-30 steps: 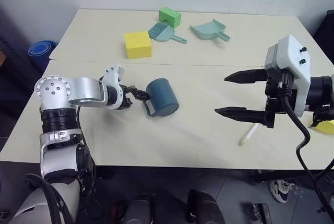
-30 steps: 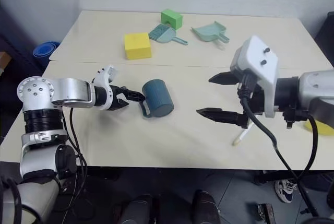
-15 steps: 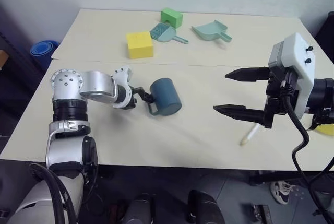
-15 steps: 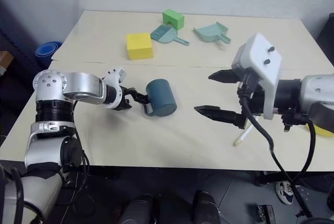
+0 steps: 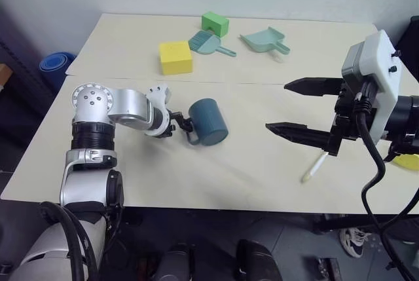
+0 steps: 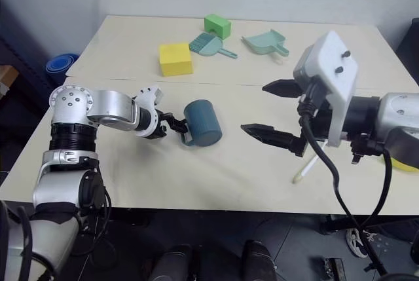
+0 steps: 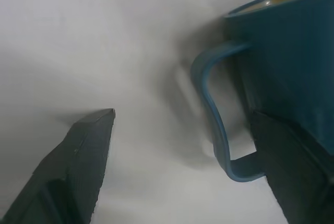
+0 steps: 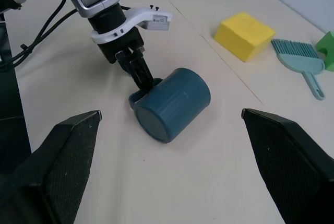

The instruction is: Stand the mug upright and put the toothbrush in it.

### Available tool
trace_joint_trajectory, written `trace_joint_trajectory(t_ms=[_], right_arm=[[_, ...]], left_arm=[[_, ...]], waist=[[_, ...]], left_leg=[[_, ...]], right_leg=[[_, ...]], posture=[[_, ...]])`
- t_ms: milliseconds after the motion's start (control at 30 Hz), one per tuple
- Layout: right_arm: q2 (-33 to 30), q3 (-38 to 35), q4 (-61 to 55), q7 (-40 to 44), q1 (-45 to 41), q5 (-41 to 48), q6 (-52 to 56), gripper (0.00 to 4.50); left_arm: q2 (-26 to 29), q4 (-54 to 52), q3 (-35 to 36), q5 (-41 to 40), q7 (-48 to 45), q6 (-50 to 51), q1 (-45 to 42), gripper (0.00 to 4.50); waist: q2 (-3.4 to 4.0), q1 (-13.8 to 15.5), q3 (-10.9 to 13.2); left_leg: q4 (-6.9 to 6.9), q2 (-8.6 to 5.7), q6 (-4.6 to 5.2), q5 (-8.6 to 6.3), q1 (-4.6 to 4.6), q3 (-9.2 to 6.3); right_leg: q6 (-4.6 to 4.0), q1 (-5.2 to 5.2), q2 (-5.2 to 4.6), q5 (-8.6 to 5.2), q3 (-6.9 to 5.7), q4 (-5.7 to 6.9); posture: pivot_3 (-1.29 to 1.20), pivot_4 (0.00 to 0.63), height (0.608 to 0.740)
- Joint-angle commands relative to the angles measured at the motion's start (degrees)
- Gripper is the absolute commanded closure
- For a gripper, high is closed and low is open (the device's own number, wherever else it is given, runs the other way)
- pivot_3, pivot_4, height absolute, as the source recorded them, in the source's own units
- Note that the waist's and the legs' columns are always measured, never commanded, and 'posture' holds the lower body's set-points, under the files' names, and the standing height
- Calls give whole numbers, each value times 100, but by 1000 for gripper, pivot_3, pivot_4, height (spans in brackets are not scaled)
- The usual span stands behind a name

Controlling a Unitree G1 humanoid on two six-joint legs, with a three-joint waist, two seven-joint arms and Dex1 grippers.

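Observation:
The dark teal-blue mug (image 5: 208, 121) lies on its side near the table's middle, its handle (image 7: 214, 125) toward my left arm. My left gripper (image 5: 180, 124) is open at the handle, one finger on either side of the loop. In the left wrist view one finger (image 7: 78, 161) rests over bare table and the other is close against the mug's wall (image 7: 292, 51). The toothbrush (image 5: 313, 167) lies flat near the front right of the table. My right gripper (image 5: 275, 106) hangs open above the table, just left of the toothbrush, holding nothing.
At the back of the table (image 5: 131, 38) stand a yellow block (image 5: 174, 56), a green block (image 5: 213, 21), a short teal hand brush (image 5: 206, 42) and a light teal dustpan (image 5: 263, 37). A yellow object (image 5: 409, 160) shows at the right edge.
My left arm's elbow has swung in toward the mug while its gripper stayed at the handle. The right wrist has turned a little. The mug still lies on its side.

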Motion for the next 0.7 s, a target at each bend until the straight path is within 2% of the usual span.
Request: trace_joint_trajectory(t_ms=[33, 167, 333, 433, 633, 667, 700], right_arm=[[-116, -301, -81, -215, -26, 234, -174, 0], [-160, -292, -92, -362, 10, 346, -231, 0], [-168, -276, -82, -591, -6, 501, -328, 0], [-167, -293, -65, -752, -18, 591, -388, 0], [-204, -318, -100, -1053, 51, 839, -519, 0], [-209, -319, -108, -1102, 67, 876, -544, 0], [-218, -334, -120, -1150, 95, 918, -568, 0]], left_arm=[[-122, 340, -181, 457, -223, 75, 165, 506], [-228, 407, -151, 936, -527, 75, 98, 506], [-396, 494, -435, 1347, -972, 75, 28, 506], [-465, 473, -556, 1753, -1339, 75, -42, 1054], [-526, 590, -637, 2303, -1904, 75, -231, 2683], [-526, 601, -623, 2419, -1977, 75, -243, 2777], [-525, 623, -616, 2517, -2054, 75, -254, 3161]], waist=[[0, 6, -1], [4, 33, -4], [14, 71, -11], [14, 120, -11], [15, 141, -12], [15, 142, -12], [14, 141, -11]], left_leg=[[0, 0, 0, 0, 0, 0], [1, -1, 0, 1, 5, 2], [-1, -1, 0, 1, 22, 2], [-18, -2, 0, 1, 58, 7], [-32, -2, 0, 0, 76, 10], [-33, -2, 0, 0, 76, 9], [-35, -2, 0, 0, 76, 9]], right_leg=[[0, 0, 0, 0, 0, 0], [0, 13, 0, 0, -1, -13], [1, 37, 0, 0, -2, -26], [1, 74, 0, -1, -2, -45], [1, 89, 0, -1, 0, -53], [1, 89, 0, -1, 0, -53], [1, 89, 0, -1, -1, -54]], posture=[[0, 150, 740], [0, 150, 740], [0, 150, 740], [0, 150, 740], [0, 150, 740], [0, 150, 740], [0, 150, 740]])
